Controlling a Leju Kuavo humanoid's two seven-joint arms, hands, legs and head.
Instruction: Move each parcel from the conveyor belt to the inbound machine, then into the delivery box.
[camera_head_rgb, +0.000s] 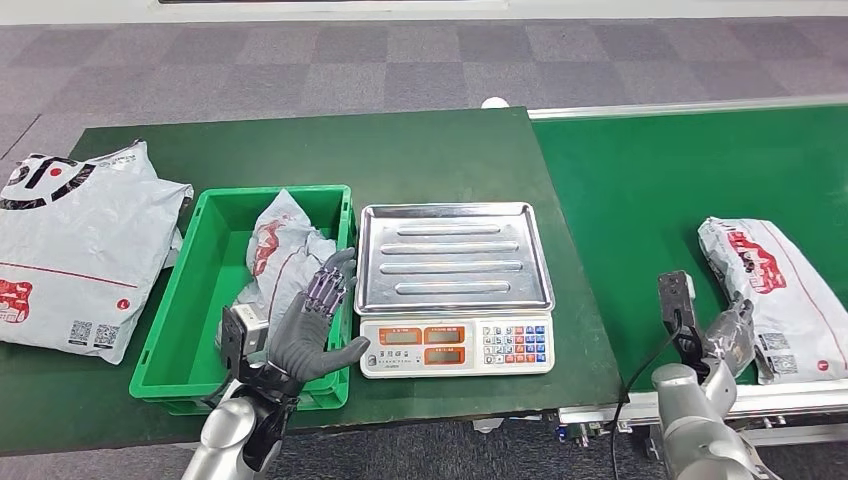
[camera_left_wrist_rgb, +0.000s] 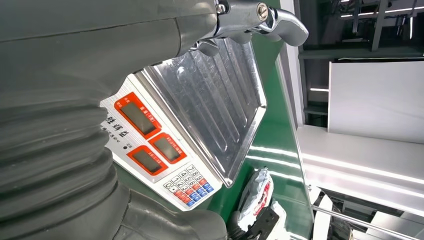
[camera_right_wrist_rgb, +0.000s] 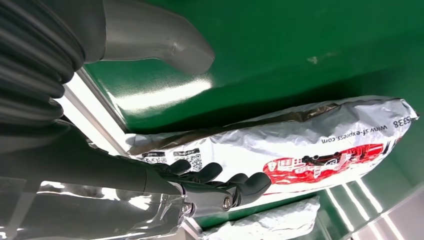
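left hand (camera_head_rgb: 312, 325) spread, empty, over green bin (camera_head_rgb: 170, 345); right hand (camera_head_rgb: 728, 335) open beside parcel (camera_head_rgb: 775, 290), gripping nothing.

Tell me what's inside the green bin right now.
The green bin holds one crumpled grey parcel with red print. The left robot hand hovers open in front, covering the parcel's lower part and some bin floor.

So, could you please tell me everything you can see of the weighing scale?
The weighing scale sits flat on the dark green table, between the green bin and the conveyor belt. Its ribbed steel tray is bare and shiny. The white front panel carries three red-framed displays and a keypad of white, red and blue keys. Nothing rests on it; the left robot hand hovers at its left.
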